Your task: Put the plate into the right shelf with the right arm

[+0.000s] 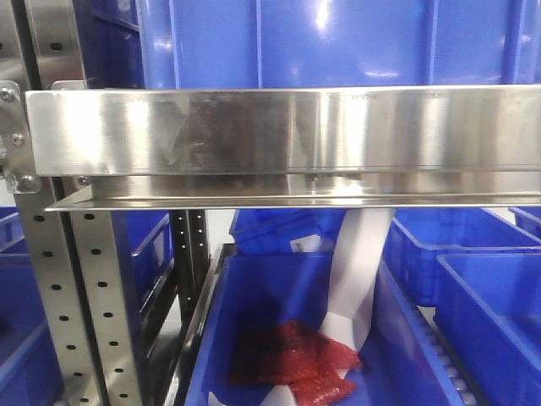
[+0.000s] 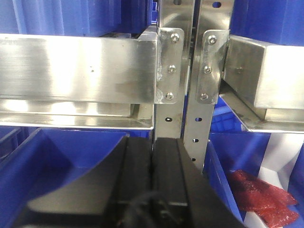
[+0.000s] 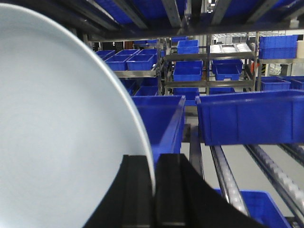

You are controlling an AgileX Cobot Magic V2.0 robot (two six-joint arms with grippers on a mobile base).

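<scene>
Placing step, mid-reach: right gripper (image 3: 154,190) clamped on the plate (image 3: 57,133) rim, plate on edge at left, not yet in the right shelf (image 1: 279,127). Next, I'd say, put it into the right shelf and release. Left gripper (image 2: 152,156) closed, empty.

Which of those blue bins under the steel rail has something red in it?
The lower middle bin: red packets lie on its floor by a white sheet. The bin to its right shows only blue inside.

One plate (image 3: 61,133); one broad front rail (image 1: 287,131); two uprights (image 2: 168,126), left wrist view; blue bins (image 3: 247,116) many.
</scene>
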